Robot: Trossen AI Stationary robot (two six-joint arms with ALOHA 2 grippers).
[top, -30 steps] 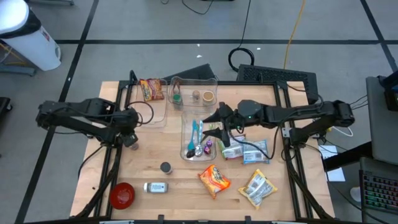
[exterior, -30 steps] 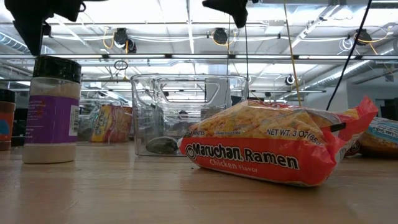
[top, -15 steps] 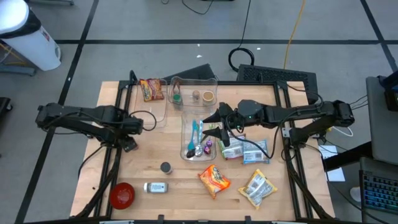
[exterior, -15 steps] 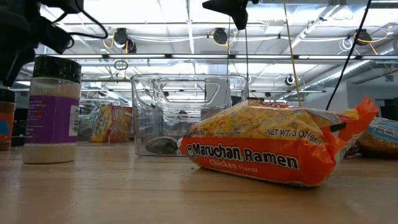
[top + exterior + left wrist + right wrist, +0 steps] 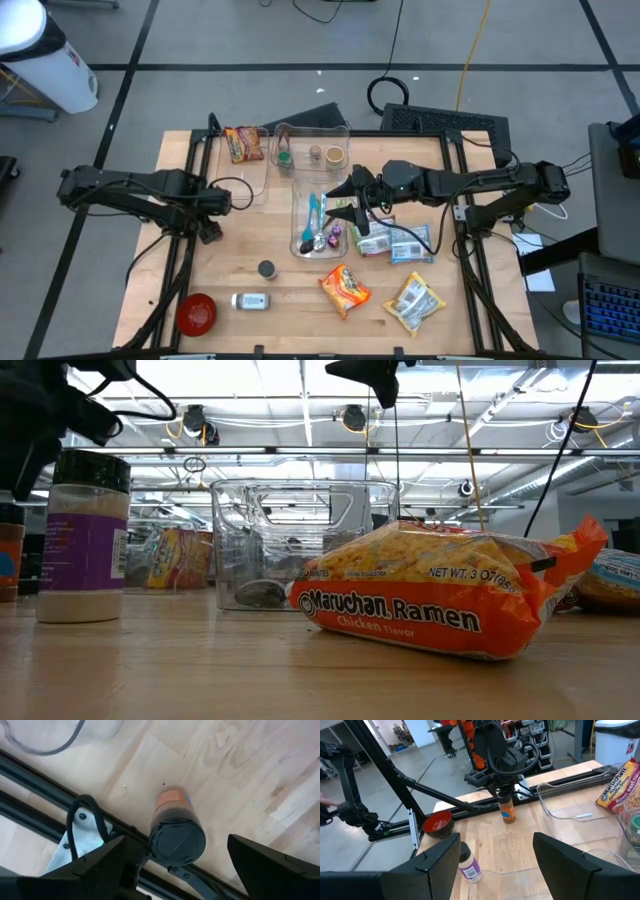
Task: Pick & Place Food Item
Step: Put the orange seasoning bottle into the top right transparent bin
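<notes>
With fingers spread wide, left tool (image 5: 175, 865) poised directly above orange spice jar (image 5: 176, 827), upright on surface (image 5: 240, 275) near left rail, not gripped; right tool (image 5: 352, 206) open over clear bin (image 5: 300, 215), holding nothing

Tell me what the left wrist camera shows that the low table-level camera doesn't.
Only the left wrist view shows the spice jar with the orange label from above, black lid up, standing free on the wood between the left gripper jaws, which are spread wide and not touching it.

Only the low view shows the ramen packet, the clear plastic bin behind it and the purple-labelled shaker.

Both share the wooden table; the low view seems to catch only a sliver of that jar at its left edge.
</notes>
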